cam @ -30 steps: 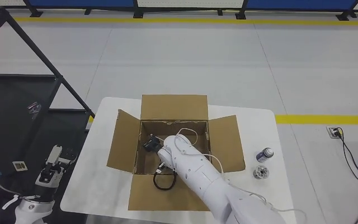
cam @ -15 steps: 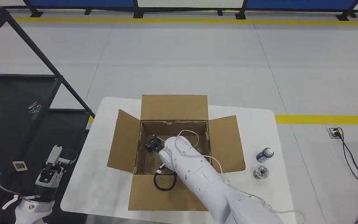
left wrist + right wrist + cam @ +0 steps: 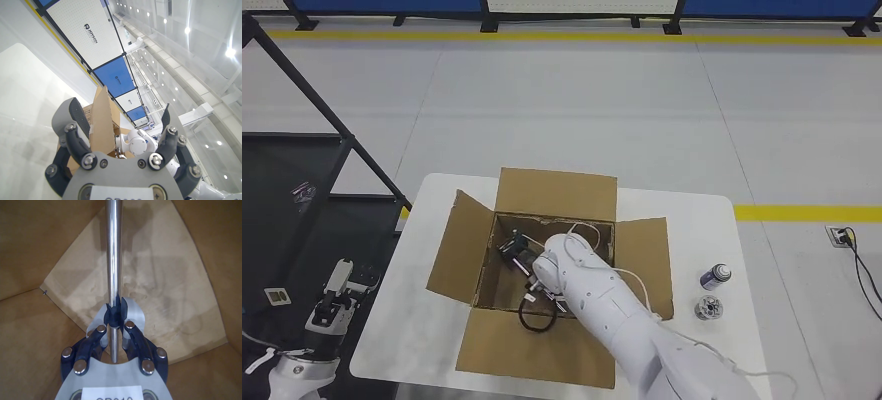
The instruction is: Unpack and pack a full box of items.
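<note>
Now the right jaws sit low inside the cardboard box, clenched on a polished metal rod that runs across them. The left jaws are spread wide, gripping nothing, beside a box flap. A spray can stands on the worktop at the box's 3 o'clock

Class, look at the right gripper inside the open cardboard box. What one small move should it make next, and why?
Probably a slow, straight lift. The right gripper is shut on a shiny metal rod low inside the brown cardboard box, walls close around it. A dark can and a small round metal piece stand on the white table, so unpacking seems under way.
</note>
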